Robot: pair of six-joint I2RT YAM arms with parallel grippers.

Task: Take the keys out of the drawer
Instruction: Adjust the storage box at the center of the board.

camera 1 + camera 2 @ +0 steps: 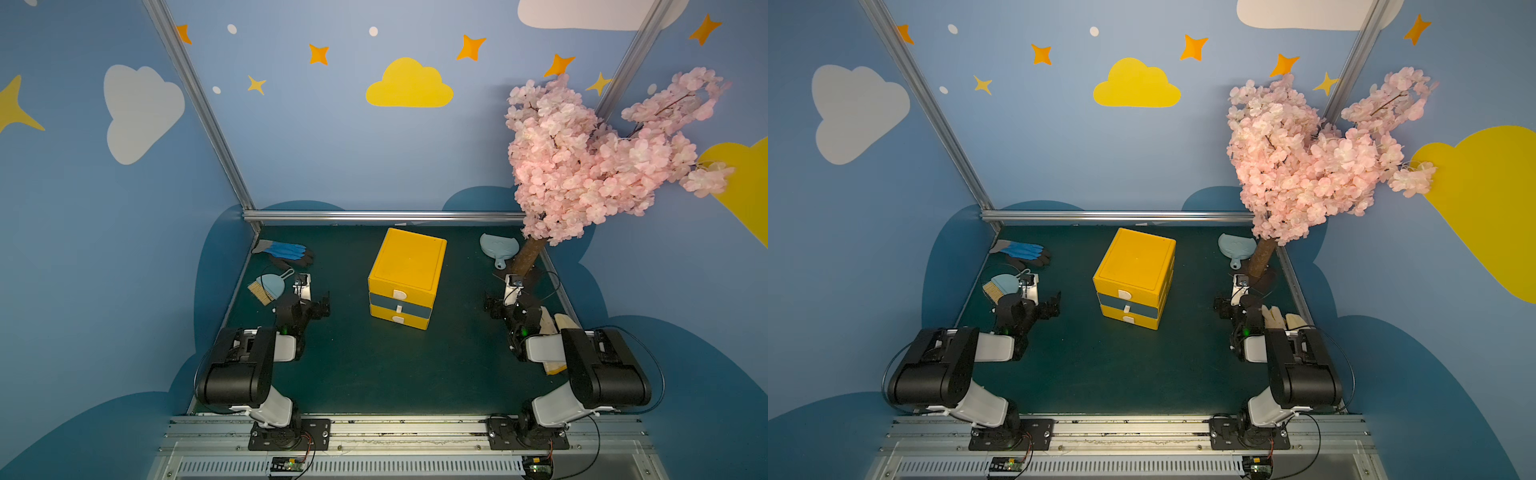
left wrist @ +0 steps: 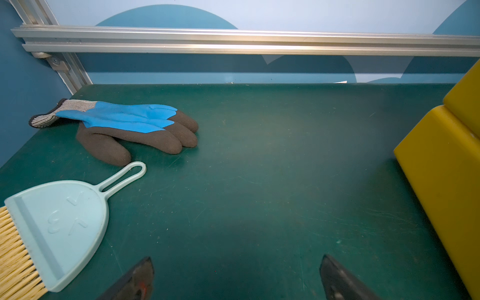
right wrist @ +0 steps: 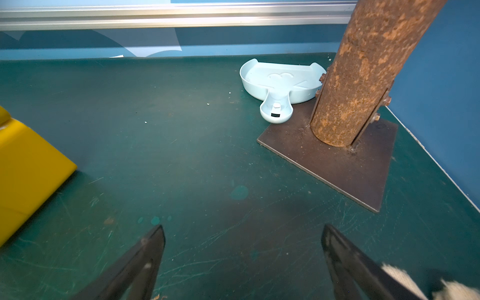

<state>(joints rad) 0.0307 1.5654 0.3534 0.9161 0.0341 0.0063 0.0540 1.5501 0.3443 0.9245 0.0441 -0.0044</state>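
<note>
Hands open, empty: left hand (image 1: 323, 304) and right hand (image 1: 491, 305) flank cabinet (image 1: 407, 266), likely so either reaches its drawers (image 1: 400, 309); all shut, keys unseen.

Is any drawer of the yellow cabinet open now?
No, all shut: the three drawer fronts sit flush with the yellow cabinet in both top views.

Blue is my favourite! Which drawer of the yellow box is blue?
The middle drawer of the three: it is dark blue, while the top drawer and bottom drawer are yellow.
</note>
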